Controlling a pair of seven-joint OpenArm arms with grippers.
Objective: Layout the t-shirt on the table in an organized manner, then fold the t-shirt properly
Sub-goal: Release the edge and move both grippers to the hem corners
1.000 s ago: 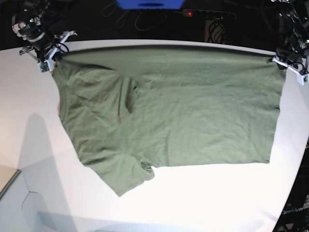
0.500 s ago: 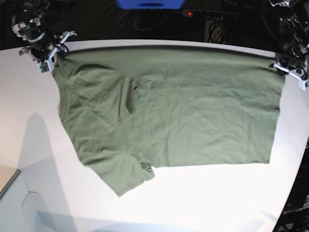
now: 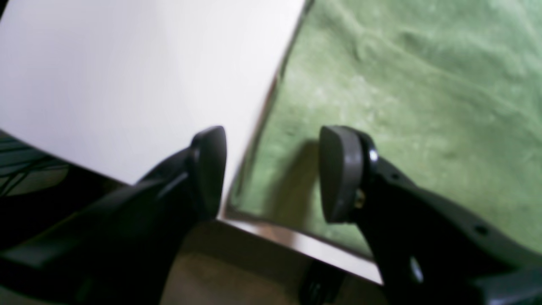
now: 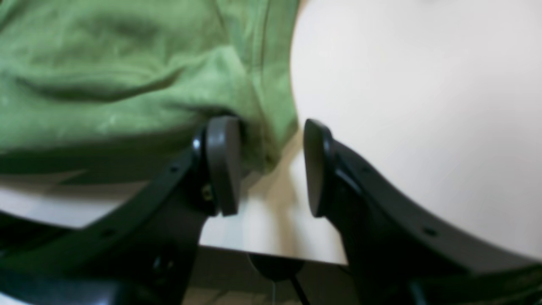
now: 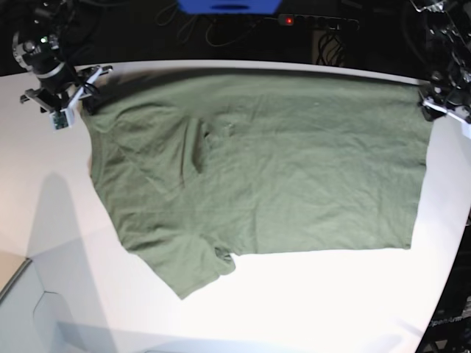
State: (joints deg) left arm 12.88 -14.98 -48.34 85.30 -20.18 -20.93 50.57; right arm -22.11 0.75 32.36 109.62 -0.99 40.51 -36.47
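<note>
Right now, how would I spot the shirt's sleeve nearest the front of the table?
Start from the white table; the olive-green t-shirt covers most of it. At the shirt's near-left corner a short sleeve sticks out diagonally, the only part of it pointing toward the table's front edge.

The base view looks down from high above the near edge of the table [image 5: 309, 309], facing its far edge and taking in the whole t-shirt [image 5: 265, 169]. Each wrist view sits close behind its own fingers [image 3: 338, 173], aimed down at one far corner of the cloth. All three views share these corners and the adjoining table edge.
</note>
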